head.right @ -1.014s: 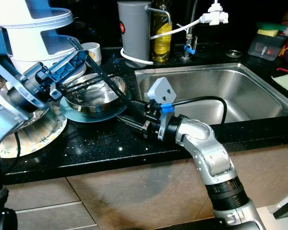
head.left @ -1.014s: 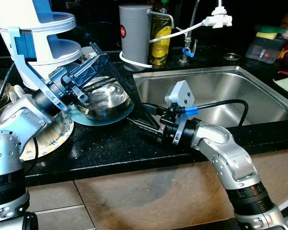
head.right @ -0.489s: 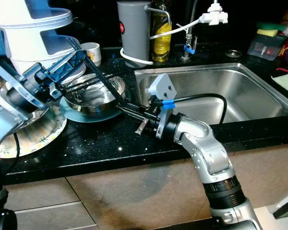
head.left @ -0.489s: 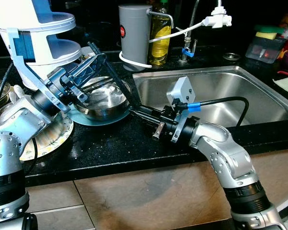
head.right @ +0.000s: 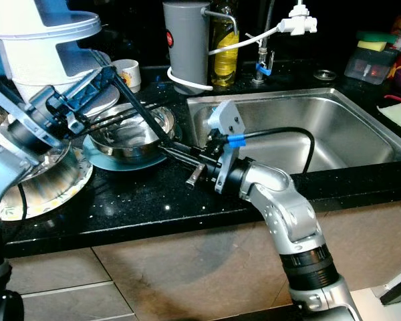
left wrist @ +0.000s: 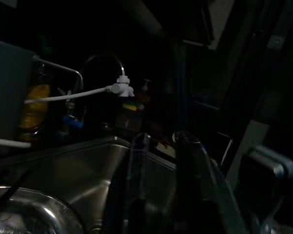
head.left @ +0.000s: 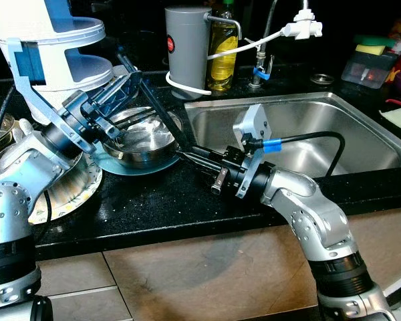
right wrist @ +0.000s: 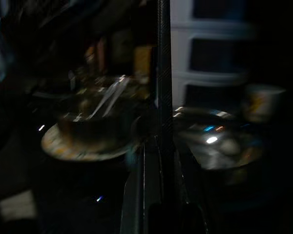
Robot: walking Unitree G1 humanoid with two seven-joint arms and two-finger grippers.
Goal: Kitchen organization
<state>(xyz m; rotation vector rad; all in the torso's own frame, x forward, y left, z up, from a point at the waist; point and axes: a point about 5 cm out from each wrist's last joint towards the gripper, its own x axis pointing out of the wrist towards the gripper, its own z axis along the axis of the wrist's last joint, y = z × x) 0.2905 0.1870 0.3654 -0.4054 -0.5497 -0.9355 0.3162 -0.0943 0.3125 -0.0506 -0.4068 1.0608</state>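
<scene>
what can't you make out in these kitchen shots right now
- Right gripper: eye views, its fingertips merge with the dark counter, so open or shut is unclear.
- Steel bowl contents: long black rod crosses it.
- Patterned plate: left arm covers most.
- Right wrist view: dark, blurred.
</scene>
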